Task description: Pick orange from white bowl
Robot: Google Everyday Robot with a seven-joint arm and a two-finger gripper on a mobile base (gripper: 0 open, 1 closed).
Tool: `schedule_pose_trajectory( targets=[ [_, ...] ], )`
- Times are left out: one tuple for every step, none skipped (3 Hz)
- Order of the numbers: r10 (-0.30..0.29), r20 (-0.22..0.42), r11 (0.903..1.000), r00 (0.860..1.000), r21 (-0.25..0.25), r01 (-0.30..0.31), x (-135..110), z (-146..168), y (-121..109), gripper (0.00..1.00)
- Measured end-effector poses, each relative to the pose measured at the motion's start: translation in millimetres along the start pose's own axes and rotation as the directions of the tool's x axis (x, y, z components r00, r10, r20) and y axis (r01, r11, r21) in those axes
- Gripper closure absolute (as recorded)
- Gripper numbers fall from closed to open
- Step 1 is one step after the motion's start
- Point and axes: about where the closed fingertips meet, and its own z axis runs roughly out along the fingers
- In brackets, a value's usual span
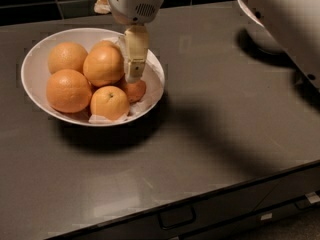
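Observation:
The white bowl (31,69) stands on the dark counter at the left, lined with crinkled white paper and holding several oranges. The orange (103,65), large and smooth, lies on top of the pile in the middle. A smaller orange with a dark stem dimple (109,102) sits at the front. My gripper (133,77) hangs down inside the bowl's right half, right beside the large orange and just above a partly hidden orange (137,89). It holds nothing that I can see.
My arm (290,19) crosses the upper right corner and covers most of the second white bowl, of which only a rim sliver (246,10) shows. The counter's front edge with a drawer handle (176,217) runs along the bottom.

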Motion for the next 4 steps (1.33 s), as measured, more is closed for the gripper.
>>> schedule_pose_trajectory(
  targets=[
    [-0.006,0.011,0.9999,1.0,-0.009,0.006,-10,6,3,0.0],
    [-0.001,0.025,0.9991,1.0,-0.042,0.002,-9,15,7,0.0],
    [-0.001,0.04,0.9979,0.999,-0.065,0.003,-6,23,7,0.0],
    [-0.022,0.046,0.9947,0.999,-0.1,0.026,0,27,7,0.03]
  ],
)
